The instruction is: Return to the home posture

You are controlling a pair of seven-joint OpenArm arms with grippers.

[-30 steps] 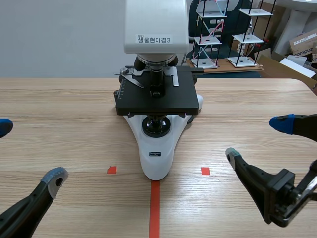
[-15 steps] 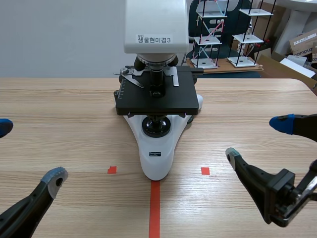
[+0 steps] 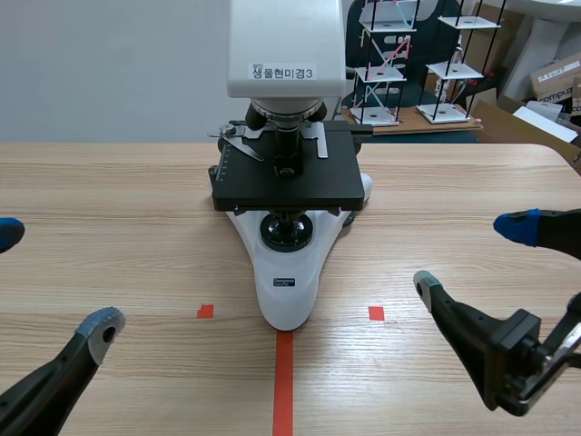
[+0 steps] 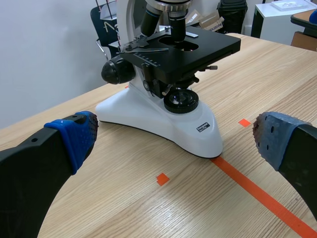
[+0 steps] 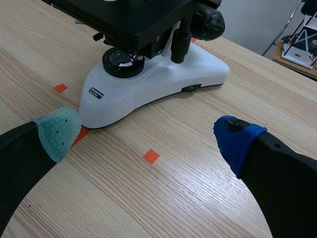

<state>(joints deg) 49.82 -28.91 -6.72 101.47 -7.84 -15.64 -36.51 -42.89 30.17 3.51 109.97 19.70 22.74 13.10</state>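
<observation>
- The microscope (image 3: 289,209) stands in the middle of the wooden surface (image 3: 127,200). It is between your two arms and well apart from both.
- It has a white foot (image 3: 287,291), a flat black stage (image 3: 289,186) and a round glass light (image 3: 288,232) under the stage. On top sits a big white head (image 3: 286,45) with a small label (image 3: 282,71).
- A round black knob (image 4: 118,70) sticks out from its side.
- A red tape line (image 3: 283,381) runs up to the front of the foot.
- Your left jaws are released, wide apart, with nothing in them. One blue pad (image 4: 74,136) and one darker pad (image 4: 275,139) show, and the microscope is ahead of them.
- Your right jaws are released too and hold nothing. You see a grey-green pad (image 5: 57,131) and a blue pad (image 5: 235,139).
- The top of the head is cut off in every view.
- The tiny tag (image 4: 204,128) on the foot is too small to read.
- In the scene view only the fingertips (image 3: 100,322) of your left arm show well.
</observation>
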